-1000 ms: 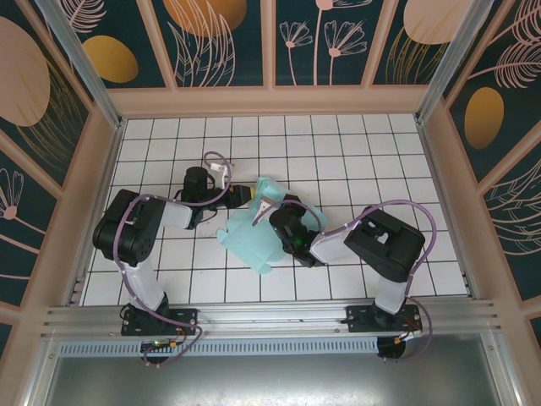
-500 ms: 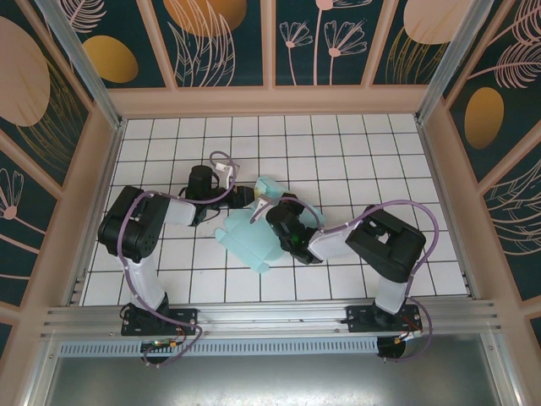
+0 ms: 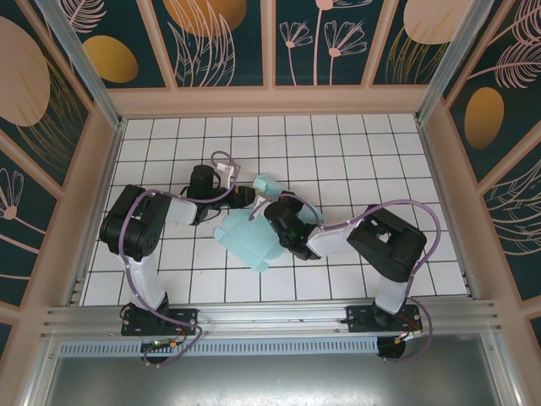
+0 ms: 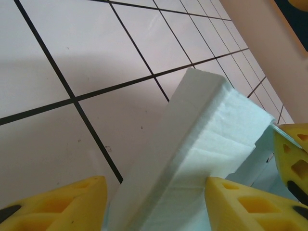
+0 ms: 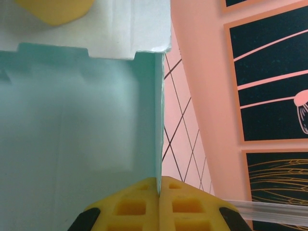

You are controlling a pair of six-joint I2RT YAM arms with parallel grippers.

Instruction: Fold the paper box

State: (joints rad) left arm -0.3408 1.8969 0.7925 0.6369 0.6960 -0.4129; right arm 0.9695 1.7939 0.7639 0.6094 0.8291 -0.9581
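Observation:
The paper box (image 3: 247,237) is pale mint-blue card, half folded, lying mid-table with a raised flap (image 3: 269,184) at its far end. My left gripper (image 3: 247,196) reaches in from the left at that far end. In the left wrist view its yellow fingers (image 4: 53,207) stand wide apart, open, astride a folded wall of the box (image 4: 207,125). My right gripper (image 3: 269,210) comes from the right. It is shut (image 5: 159,185) on the thin upright edge of a box wall (image 5: 72,120).
White tiled floor (image 3: 338,152) with black grid lines, fenced by peach walls (image 3: 270,101) on three sides. A metal rail (image 3: 270,317) runs along the near edge by both arm bases. Bare tiles lie behind and to either side of the box.
My left gripper has come down slightly astride the box's far wall. The right gripper has shifted slightly left with its wall, and the raised flap sits closer to both.

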